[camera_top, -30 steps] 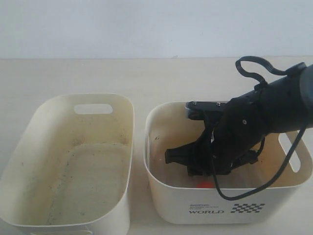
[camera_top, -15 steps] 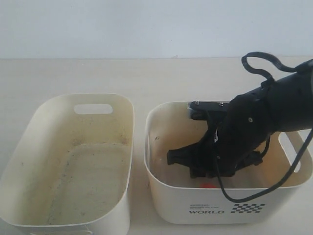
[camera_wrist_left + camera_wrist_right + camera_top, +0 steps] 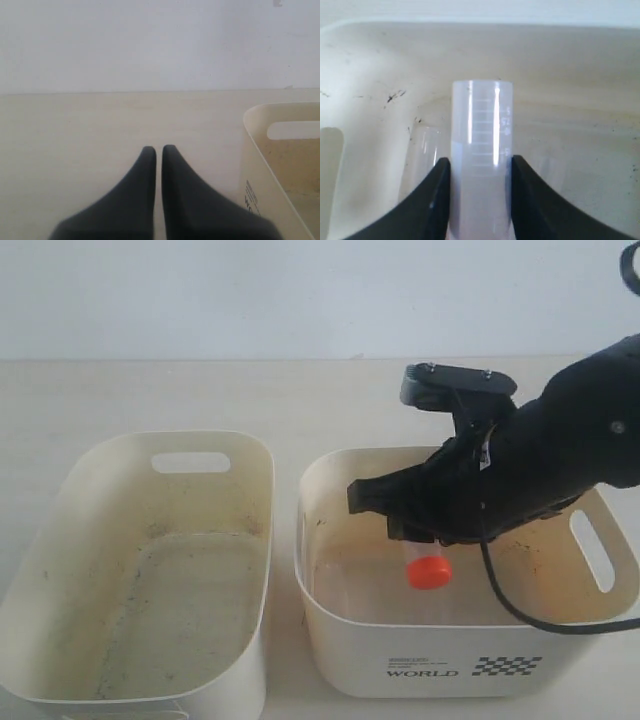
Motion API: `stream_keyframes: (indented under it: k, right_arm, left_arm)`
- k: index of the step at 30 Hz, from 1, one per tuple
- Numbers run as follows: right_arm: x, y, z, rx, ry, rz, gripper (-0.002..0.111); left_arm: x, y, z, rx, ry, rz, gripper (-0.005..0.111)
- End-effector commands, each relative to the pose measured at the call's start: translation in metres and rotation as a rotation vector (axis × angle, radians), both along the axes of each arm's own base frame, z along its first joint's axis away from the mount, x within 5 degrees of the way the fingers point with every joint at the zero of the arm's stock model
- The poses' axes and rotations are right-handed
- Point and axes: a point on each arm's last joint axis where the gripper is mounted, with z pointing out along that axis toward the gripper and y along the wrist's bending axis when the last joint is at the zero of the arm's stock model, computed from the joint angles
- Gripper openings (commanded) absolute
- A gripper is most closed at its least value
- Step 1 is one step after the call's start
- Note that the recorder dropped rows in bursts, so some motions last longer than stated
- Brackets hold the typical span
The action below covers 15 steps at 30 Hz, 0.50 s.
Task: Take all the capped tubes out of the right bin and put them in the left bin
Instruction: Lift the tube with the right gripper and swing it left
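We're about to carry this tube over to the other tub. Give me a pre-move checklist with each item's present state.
1. Right gripper clamped on the tube: ok, a jaw presses each side.
2. Orange cap on the tube: ok.
3. Tube above the rim of the printed tub: not ok, the cap hangs below the rim.
4. Plain tub ready to receive: ok, nothing shows inside.
5. Left gripper out of the way: ok, shut, outside the tubs.
6. Tubes left in the printed tub: at least one, a clear tube beside the held one.
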Motion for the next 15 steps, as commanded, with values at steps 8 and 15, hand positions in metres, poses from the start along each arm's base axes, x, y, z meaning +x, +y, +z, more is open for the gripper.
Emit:
stream_keyframes:
  k: [8,15]
  right_arm:
    - [-0.021,-0.009,0.064,0.193,-0.209,-0.034,0.000]
    - [-0.039,0.012,0.105,0.438,-0.443,0.021,0.000]
  left_arm:
    - [0.000,0.000,0.002,-0.016,-0.009,0.001,0.004]
    - [0.000,0.000,0.002,-0.016,-0.009,0.001,0.004]
